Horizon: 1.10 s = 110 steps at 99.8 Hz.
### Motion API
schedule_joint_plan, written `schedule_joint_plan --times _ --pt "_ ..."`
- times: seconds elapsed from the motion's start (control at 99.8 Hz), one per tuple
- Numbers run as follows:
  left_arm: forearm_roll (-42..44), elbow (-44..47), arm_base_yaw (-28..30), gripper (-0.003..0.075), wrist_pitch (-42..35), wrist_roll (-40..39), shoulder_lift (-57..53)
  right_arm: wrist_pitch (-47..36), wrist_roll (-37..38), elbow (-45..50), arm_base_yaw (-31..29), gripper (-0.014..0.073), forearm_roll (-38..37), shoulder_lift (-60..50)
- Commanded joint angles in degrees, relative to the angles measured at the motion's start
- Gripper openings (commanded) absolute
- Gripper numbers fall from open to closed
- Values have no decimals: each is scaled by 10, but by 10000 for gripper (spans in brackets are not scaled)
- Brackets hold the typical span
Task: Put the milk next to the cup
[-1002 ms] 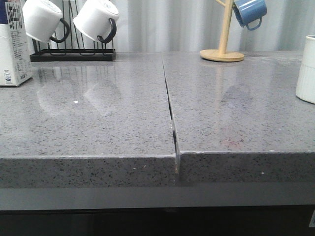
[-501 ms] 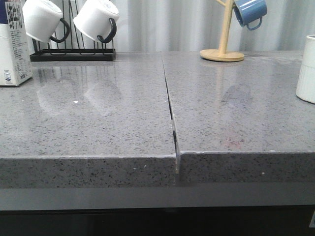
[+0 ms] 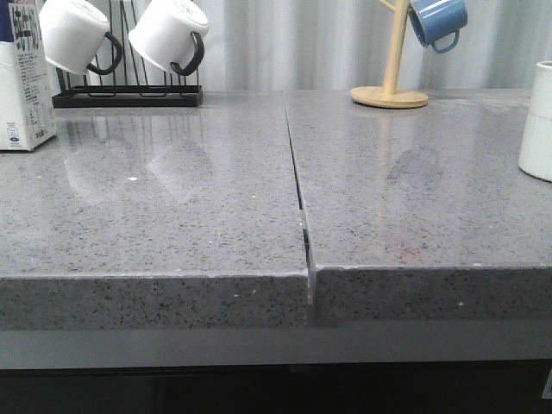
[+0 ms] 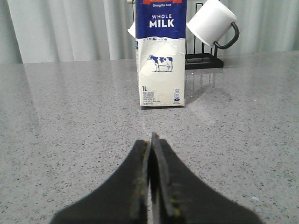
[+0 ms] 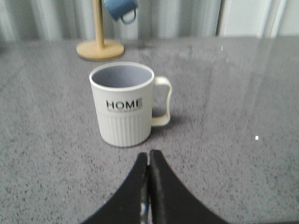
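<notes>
The milk carton [image 3: 24,82], white with a dark blue top, stands upright at the far left edge of the front view. In the left wrist view the milk [image 4: 160,56] faces me, a short way beyond my left gripper [image 4: 151,140], which is shut and empty. The off-white "HOME" cup [image 5: 124,103] stands upright just beyond my right gripper [image 5: 149,156], which is shut and empty. Only the cup's edge [image 3: 537,121] shows at the far right of the front view. Neither gripper shows in the front view.
A black rack [image 3: 127,97] with two white black-handled mugs [image 3: 168,34] stands behind the milk. A wooden mug tree [image 3: 390,93] holds a blue mug [image 3: 437,21] at the back right. A seam [image 3: 297,185] splits the grey counter in two.
</notes>
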Motion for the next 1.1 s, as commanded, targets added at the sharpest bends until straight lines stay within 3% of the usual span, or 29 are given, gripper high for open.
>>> schedule_joint_plan --times 0.0,0.12,0.301,0.391,0.611,0.832,1.093 --pt "0 24 2 -21 -44 -5 -18 -21 -4 -34 -2 -66 -5 52" --pt "0 24 2 -21 -44 -5 -18 -37 -4 -37 -2 -24 -5 108" --pt "0 24 2 -21 -44 -5 -18 -97 -4 -35 -2 272 -7 169" --pt "0 24 2 -21 -44 -5 -18 -153 -4 -35 -2 351 -18 202" --pt "0 24 2 -21 -44 -5 -18 -279 -4 -35 -9 351 -26 303" --pt "0 24 2 -21 -44 -5 -18 -399 -4 -35 -59 351 -5 399" --pt "0 24 2 -21 -44 -5 -18 -492 -6 -35 -74 351 6 507"
